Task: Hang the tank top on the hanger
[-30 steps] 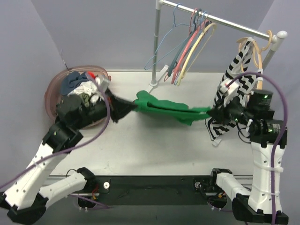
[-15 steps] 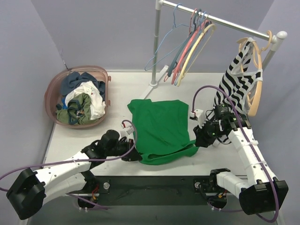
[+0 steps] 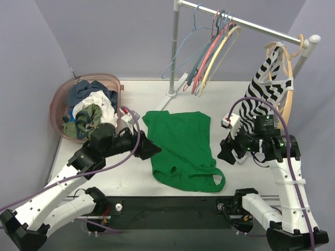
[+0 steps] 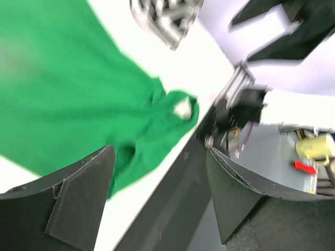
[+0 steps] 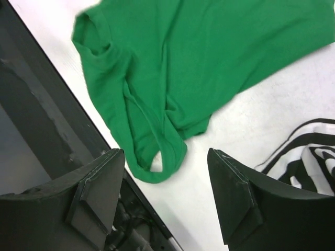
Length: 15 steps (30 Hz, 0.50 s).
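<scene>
The bright green tank top (image 3: 180, 144) lies spread flat on the white table, its straps toward the front edge. My left gripper (image 3: 153, 151) hovers open at its left edge, holding nothing. My right gripper (image 3: 226, 153) hovers open just off its right edge, also holding nothing. The left wrist view shows the tank top (image 4: 73, 78) ahead of the open gripper (image 4: 159, 193). In the right wrist view the straps of the tank top (image 5: 157, 104) lie beyond the open gripper (image 5: 165, 198). The pale cream hanger (image 3: 224, 55) hangs on the rail at the back, among thin coloured hangers.
A pink laundry basket (image 3: 58, 102) of clothes sits at the back left. The rack pole (image 3: 174, 52) stands behind the tank top. A zebra-striped top (image 3: 264, 91) hangs on a tan hanger (image 3: 287, 104) at the right, close to my right arm.
The tank top was stretched in the air between both shut grippers, then laid on the table. Both grippers have opened, let go of it, and drawn back.
</scene>
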Tool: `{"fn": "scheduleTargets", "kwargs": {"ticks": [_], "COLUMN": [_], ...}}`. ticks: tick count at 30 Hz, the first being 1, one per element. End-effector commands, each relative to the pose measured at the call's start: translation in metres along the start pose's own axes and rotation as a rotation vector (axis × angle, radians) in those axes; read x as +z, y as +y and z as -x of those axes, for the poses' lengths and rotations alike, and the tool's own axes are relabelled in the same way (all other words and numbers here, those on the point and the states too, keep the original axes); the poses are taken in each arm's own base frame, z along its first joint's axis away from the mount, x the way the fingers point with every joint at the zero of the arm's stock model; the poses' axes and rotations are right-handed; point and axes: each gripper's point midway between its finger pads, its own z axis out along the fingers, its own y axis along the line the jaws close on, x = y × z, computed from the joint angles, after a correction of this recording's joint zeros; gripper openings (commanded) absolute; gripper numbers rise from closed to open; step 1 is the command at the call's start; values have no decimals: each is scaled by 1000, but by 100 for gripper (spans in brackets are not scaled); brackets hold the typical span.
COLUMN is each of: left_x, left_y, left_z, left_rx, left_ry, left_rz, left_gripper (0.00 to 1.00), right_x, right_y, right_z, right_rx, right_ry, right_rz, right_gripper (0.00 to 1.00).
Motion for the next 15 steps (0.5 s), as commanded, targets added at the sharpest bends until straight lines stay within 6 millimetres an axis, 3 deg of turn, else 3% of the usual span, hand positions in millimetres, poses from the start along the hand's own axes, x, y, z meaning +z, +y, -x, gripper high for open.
{"fn": "scheduleTargets", "kwargs": {"ticks": [1,2,4,7,8,13,14,15], "left_x": [0,12,10,33,42,73,91,87], "left_y": [-45,-44,-73,-82,-95,-115,-111,-129], "left_z": [81,90,132,163,180,225,224,236], "left_rx": [163,165,214,213,226,229,221,234], "left_ry": [-123,-114,-193,-221,-242,-319,-299,-322], "left_rz": [-78,-75,-128,-136,-156,-133,-122,-137], "left_gripper": [81,81,81,78,78,76,75,75], "right_x": [-7,-8,-7,-6,-4,-2,-2,-1], "right_y": [21,19,26,21,21,22,22,23], "right_z": [20,20,24,20,17,15,16,14], "right_rx": [116,142,149,189,200,231,233,238], "right_ry": [-123,-137,-165,-185,-186,-211,-218,-220], "right_rz": [132,133,172,158,160,165,169,172], "right_gripper": [65,65,65,65,65,65,65,65]}}
